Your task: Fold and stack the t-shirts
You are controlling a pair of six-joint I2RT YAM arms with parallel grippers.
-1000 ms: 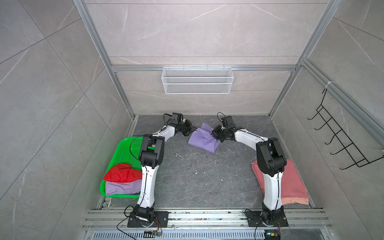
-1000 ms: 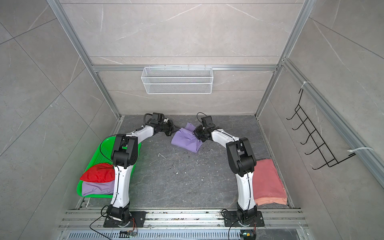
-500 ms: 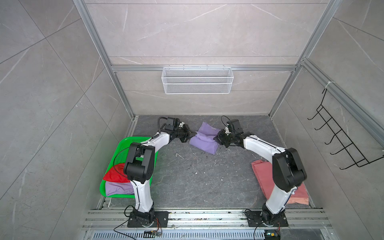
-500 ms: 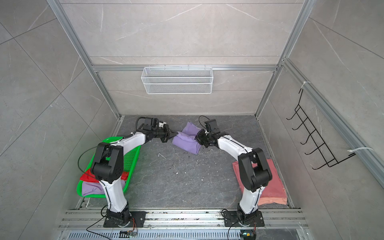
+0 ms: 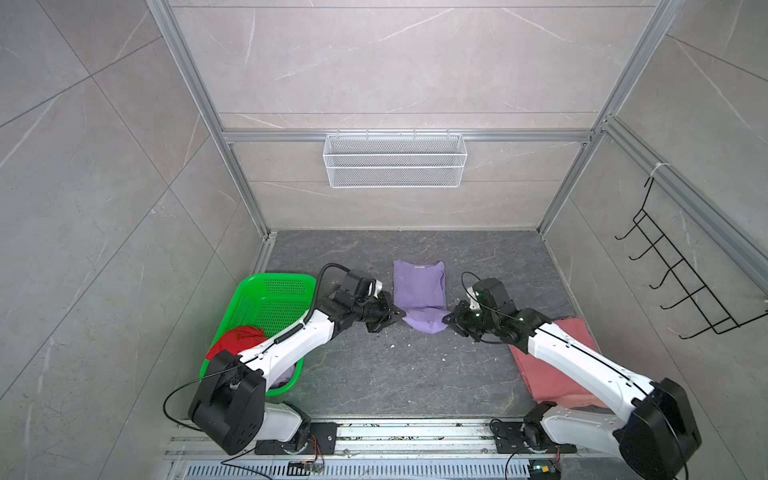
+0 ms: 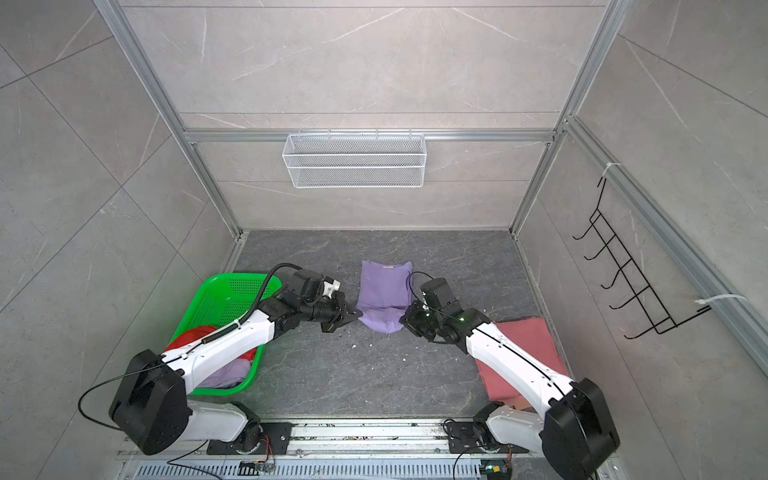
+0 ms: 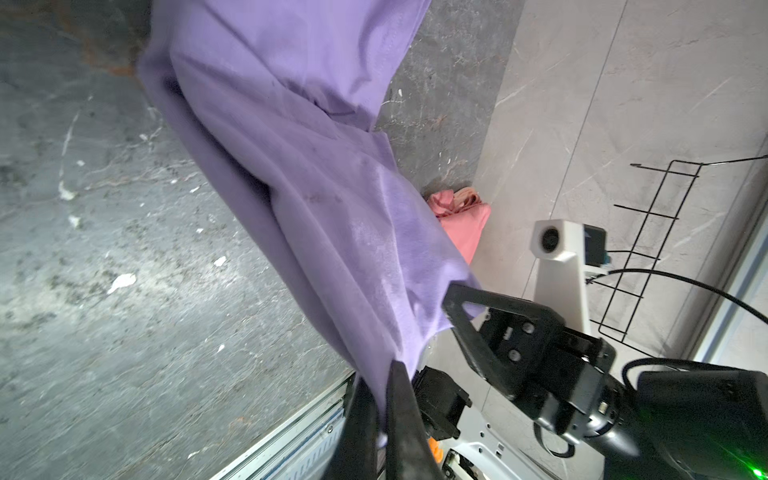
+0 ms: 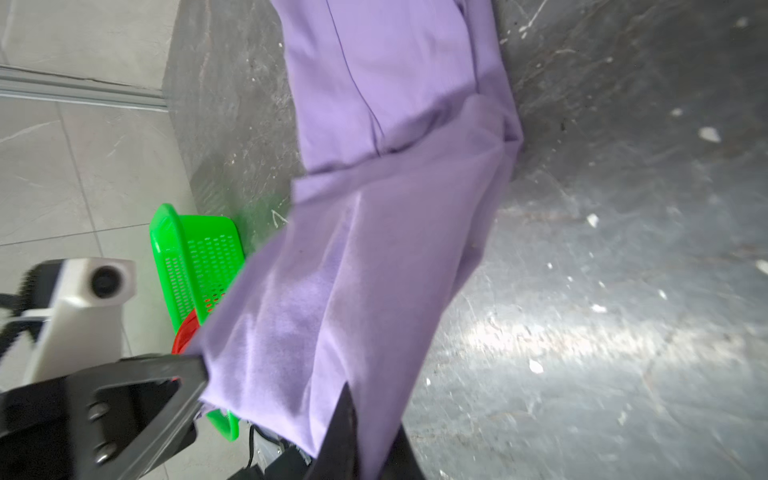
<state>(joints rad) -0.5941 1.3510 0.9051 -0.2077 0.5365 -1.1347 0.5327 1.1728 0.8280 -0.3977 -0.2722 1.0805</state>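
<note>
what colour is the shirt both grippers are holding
Lavender; the shirt shows best in the right wrist view.

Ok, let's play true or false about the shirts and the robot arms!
1. The left gripper and the right gripper both pinch the lavender t-shirt. True.
2. The red t-shirt sits in the green basket. True.
3. The salmon-pink t-shirt hangs on the black hooks. False: it lies on the table under the right arm; the hooks are bare.
4. The white wire basket holds a t-shirt. False: nothing shows in it.
5. The lavender t-shirt lies completely flat. False: the grippers lift its near end.
</note>
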